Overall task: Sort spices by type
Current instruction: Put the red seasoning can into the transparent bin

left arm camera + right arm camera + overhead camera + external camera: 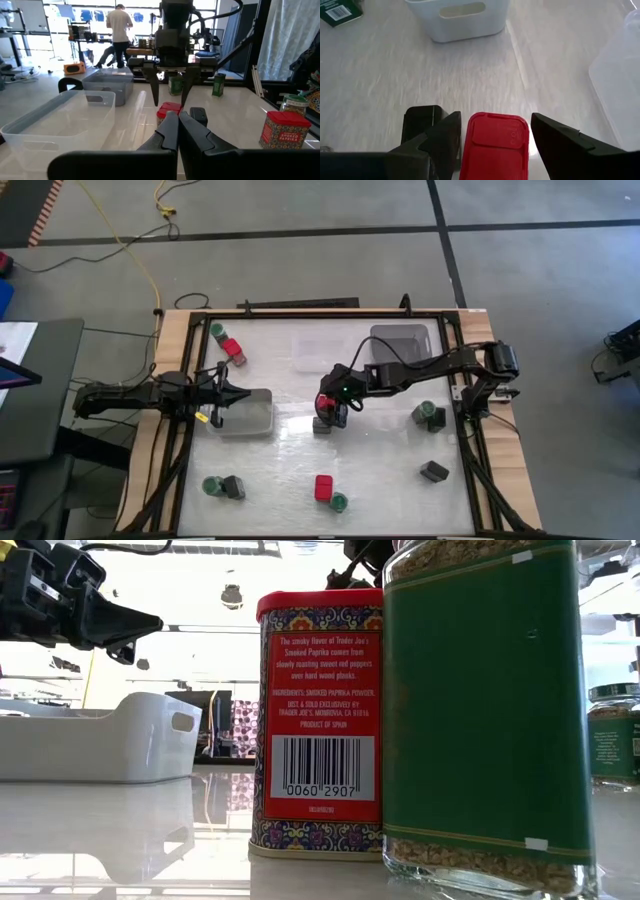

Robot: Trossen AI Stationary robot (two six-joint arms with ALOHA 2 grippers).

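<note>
My right gripper (pixel 495 122) is open and points down over a red square block (pixel 495 145) at the table's middle (pixel 327 404). One finger stands on each side of the block's lid, and a gap shows at one side. A dark grey tin (pixel 421 120) stands close beside that block (pixel 322 425). My left gripper (pixel 178 127) is shut and hovers level above the white tray (pixel 250 415) on the table's left. The other spices stand on their bases: green-lidded jars (pixel 430 416), another grey tin (pixel 434 471), and a red block (pixel 320 720) beside a jar (pixel 490 710) at the near edge.
A clear tray (pixel 325 350) and a grey tray (pixel 400 340) sit at the far side. A jar and a red block (pixel 233 348) stand far left, and a jar and a grey tin (pixel 233 487) near left. People stand in the room beyond the table (pixel 120 25).
</note>
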